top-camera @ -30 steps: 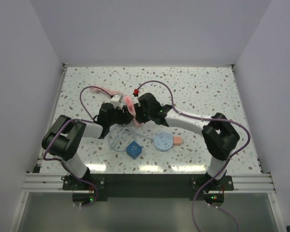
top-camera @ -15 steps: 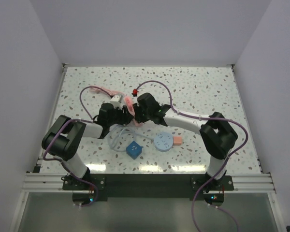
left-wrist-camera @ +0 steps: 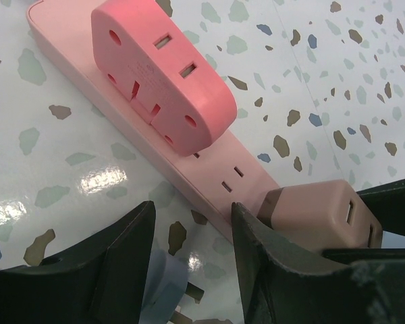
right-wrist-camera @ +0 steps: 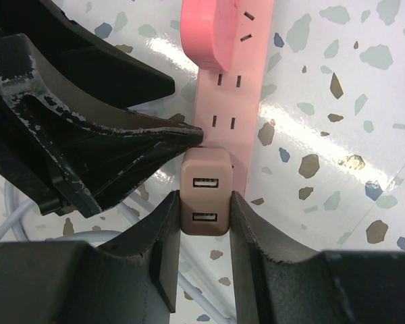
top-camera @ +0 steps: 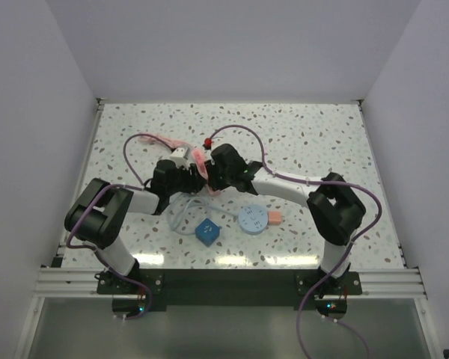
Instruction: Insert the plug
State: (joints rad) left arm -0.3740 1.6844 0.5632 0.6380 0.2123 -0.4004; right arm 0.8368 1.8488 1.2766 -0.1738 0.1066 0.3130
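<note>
**Plug held at strip's end, seating not confirmed**

Landmark: the pink strip (left-wrist-camera: 216,172), lying flat on the speckled tabletop (top-camera: 307,134).

Plug (right-wrist-camera: 204,192): a brownish-pink cube with two USB ports facing the right wrist camera. It sits against the strip's face at the end away from the adapter (left-wrist-camera: 155,74), just past two free pairs of slots. Whether its pins are seated cannot be told.

Right gripper (right-wrist-camera: 204,202): jaws closed on the plug, one finger on each side face.

Left gripper (left-wrist-camera: 192,216): jaws apart and holding nothing, low over the tabletop just beside the strip's long edge. In the right wrist view, the tip of one left finger (right-wrist-camera: 121,142) meets that edge next to the plug.

Adapter: pink, oval, mounted on the strip's face.

Other items, nearer the arm bases than the strip: a white cable (top-camera: 178,213), a blue block (top-camera: 206,231) and a pale blue disc (top-camera: 252,220)
</note>
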